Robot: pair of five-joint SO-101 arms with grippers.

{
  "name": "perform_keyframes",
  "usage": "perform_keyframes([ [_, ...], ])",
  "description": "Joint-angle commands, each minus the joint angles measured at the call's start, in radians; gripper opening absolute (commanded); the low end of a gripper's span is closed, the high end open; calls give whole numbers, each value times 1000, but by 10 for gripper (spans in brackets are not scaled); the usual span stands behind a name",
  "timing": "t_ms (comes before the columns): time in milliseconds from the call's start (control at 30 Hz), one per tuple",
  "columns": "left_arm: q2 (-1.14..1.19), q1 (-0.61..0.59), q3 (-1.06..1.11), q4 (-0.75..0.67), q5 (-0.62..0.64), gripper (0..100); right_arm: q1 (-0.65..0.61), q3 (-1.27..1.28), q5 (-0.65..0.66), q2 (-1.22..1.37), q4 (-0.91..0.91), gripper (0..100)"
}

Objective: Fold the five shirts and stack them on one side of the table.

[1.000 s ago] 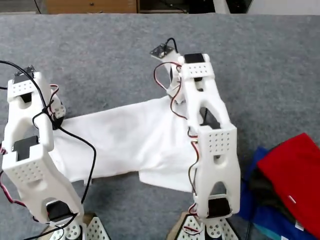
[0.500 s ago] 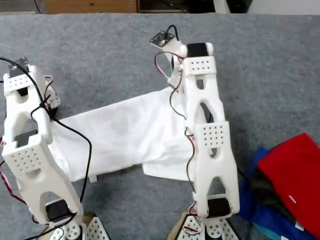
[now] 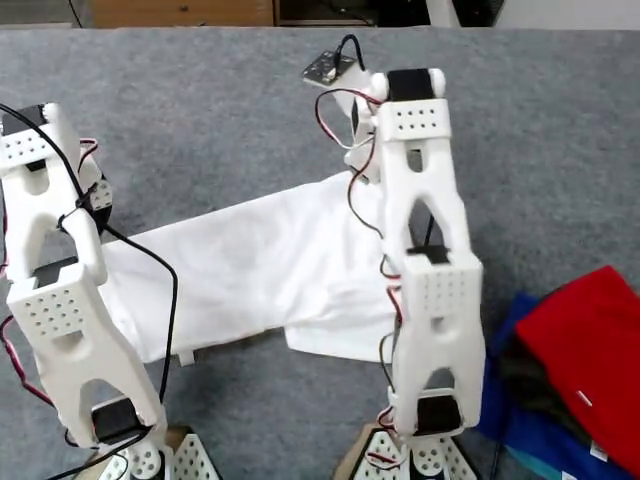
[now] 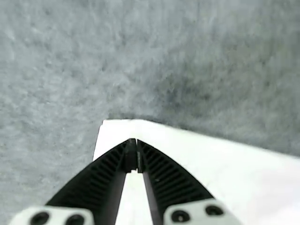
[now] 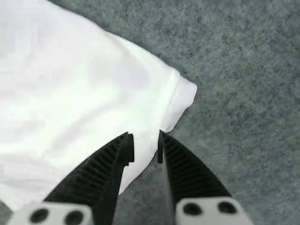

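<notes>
A soft white shirt [image 3: 250,270] is lying rumpled across the middle of the fuzzy grey desk [image 3: 200,110]. The ribbed black left end effector [image 4: 133,157] and right end effector [image 5: 144,145] are each hovering over its edge.

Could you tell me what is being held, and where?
Nothing; both are above the white shirt: left end effector near a corner, right end effector at an edge.

Both arms are stretched out forward, left arm [image 3: 58,320] and right arm [image 3: 432,290] side by side. The left gripper [image 4: 132,154] is shut above the shirt [image 3: 250,270], tips meeting. The right gripper [image 5: 145,143] is opening above it too, with a small gap between the tips.
</notes>
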Motion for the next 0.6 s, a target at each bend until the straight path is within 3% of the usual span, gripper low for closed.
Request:
perform_keyframes([
  [0,-122,-17,-17,32,-52,21,8,222,58,-266,14,113],
  [267,-450,14,371,23,-137,62,-8,568,149,-489,-2,113],
  [567,-869,48,1071,-264,-199,68,-199,888,215,-582,-23,115],
])
